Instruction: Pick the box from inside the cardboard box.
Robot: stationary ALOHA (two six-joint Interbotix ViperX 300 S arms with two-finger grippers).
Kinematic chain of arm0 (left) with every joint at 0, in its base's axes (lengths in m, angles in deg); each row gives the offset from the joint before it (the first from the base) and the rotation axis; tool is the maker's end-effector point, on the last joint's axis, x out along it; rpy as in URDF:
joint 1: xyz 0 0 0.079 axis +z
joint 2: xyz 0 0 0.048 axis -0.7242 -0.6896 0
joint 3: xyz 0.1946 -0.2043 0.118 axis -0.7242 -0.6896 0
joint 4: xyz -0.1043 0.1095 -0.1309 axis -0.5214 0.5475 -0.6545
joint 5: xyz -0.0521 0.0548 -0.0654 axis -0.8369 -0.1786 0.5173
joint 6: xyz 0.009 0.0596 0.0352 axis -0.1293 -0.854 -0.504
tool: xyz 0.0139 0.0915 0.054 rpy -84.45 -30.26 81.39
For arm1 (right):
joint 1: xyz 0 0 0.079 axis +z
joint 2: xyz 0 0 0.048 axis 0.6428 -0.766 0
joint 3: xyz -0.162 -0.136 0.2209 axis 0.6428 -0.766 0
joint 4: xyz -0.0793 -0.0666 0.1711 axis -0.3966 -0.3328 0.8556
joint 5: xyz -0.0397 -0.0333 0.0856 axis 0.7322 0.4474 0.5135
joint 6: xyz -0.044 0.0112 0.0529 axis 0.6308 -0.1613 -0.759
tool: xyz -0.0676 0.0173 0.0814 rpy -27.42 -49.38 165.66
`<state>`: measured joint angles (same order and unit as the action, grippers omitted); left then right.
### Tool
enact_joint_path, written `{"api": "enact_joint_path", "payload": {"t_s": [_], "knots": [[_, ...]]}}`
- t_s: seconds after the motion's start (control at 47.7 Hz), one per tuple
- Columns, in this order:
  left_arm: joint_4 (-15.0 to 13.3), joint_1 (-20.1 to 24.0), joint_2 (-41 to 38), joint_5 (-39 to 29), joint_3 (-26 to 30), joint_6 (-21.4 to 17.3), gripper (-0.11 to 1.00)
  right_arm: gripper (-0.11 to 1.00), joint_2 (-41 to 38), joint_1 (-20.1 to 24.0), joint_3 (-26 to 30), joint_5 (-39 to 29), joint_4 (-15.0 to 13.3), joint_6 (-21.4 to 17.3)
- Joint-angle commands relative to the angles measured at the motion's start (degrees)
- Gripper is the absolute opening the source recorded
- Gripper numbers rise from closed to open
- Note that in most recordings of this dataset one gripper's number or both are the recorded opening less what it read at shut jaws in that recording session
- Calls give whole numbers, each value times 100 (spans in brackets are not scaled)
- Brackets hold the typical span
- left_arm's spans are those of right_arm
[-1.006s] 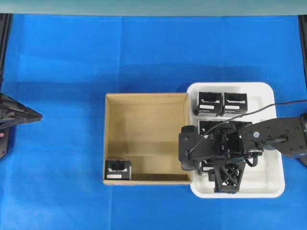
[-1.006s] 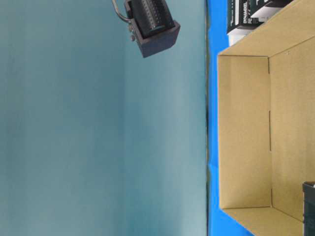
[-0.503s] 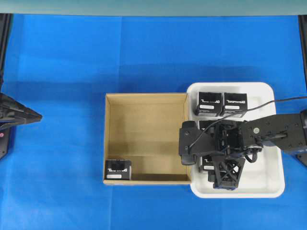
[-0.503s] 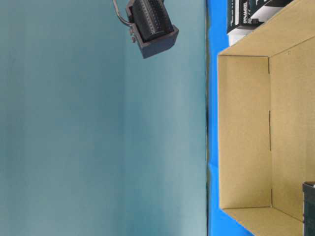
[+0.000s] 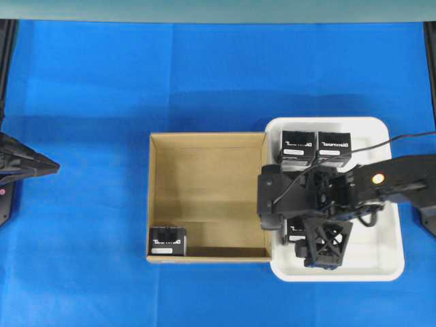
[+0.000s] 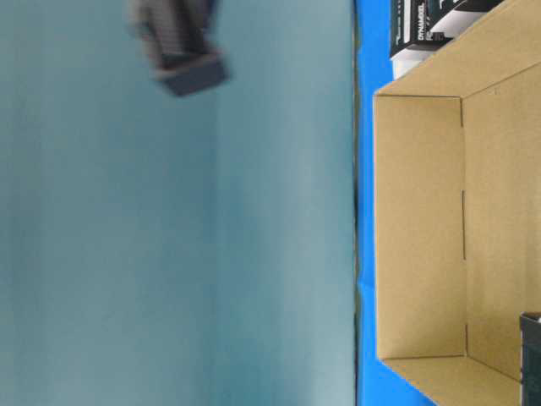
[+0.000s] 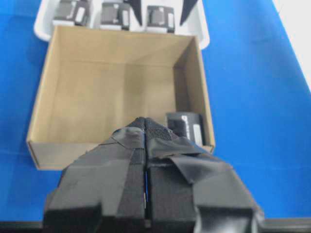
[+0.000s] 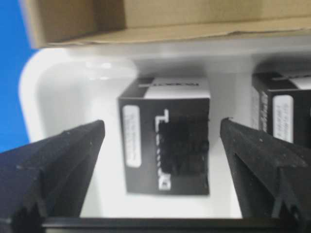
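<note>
The cardboard box (image 5: 208, 139) sits mid-table, tan inside. The box (image 5: 167, 241), small and black with a white label strip, lies in its near-left corner; it also shows in the left wrist view (image 7: 184, 127) and at the table-level view's edge (image 6: 532, 359). My left gripper (image 5: 51, 164) is shut and empty at the far left, well away from the carton; its tip (image 7: 145, 121) points at the carton (image 7: 116, 87). My right gripper (image 5: 286, 221) is open over the white tray, its fingers (image 8: 63, 160) either side of a black box (image 8: 165, 141) without touching it.
The white plastic tray (image 5: 381, 259) touches the carton's right wall and holds several black boxes with white lettering (image 5: 298, 146). A blurred dark part of the right arm (image 6: 177, 51) hangs high in the table-level view. Blue cloth (image 5: 204, 75) covers the table.
My right arm has shifted slightly over the tray; its dark part in the table-level view has moved left and blurred. The left arm and the box in the carton have not moved.
</note>
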<state>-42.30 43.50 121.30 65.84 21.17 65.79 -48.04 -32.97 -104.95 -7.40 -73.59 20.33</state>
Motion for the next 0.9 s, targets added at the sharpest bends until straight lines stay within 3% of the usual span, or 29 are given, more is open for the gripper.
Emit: {"api": "enact_joint_path", "payload": {"t_s": [0.0, 0.377, 0.88], "knots": [[9, -18, -62, 26, 176, 0, -7, 96, 272, -70, 158, -202, -9, -44], [18, -26, -62, 53, 185, 0, -7, 96, 1503, -527, 457, -853, -79, -229], [9, -26, -70, 53, 176, -35, -7, 96, 2725, -642, 237, -853, -123, -246]]}}
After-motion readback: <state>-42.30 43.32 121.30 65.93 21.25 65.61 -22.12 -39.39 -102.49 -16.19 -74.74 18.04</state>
